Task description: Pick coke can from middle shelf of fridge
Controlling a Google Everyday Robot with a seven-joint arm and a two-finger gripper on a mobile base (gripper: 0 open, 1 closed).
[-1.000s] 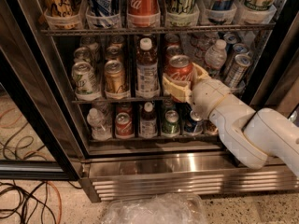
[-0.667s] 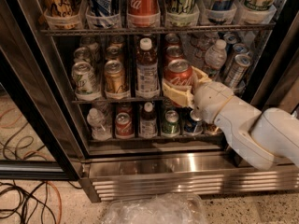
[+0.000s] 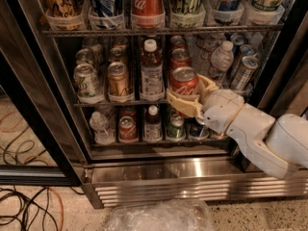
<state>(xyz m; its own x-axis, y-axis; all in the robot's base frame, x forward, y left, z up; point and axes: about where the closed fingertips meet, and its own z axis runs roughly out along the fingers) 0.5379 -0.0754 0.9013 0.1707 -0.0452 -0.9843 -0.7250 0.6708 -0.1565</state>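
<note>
The coke can [image 3: 184, 82], short and red with white script and a silver top, is held just past the front of the middle shelf [image 3: 120, 102] of the fridge [image 3: 192, 186]. My gripper [image 3: 188, 93] reaches in from the right on its white arm. Its cream fingers [image 3: 181, 105] wrap around the can's lower front and right side, shut on it. A second short red can [image 3: 179, 57] stands right behind it.
A brown bottle [image 3: 151, 70], a gold can [image 3: 119, 79] and a green-and-white can [image 3: 86, 81] stand left of the coke can. A tall slim red can [image 3: 147, 1] stands on the rack above. Cables [image 3: 24, 211] and crumpled plastic [image 3: 159, 216] lie on the floor.
The gripper and the coke can in it have shifted slightly outward from the shelf. The arm has drawn back a little.
</note>
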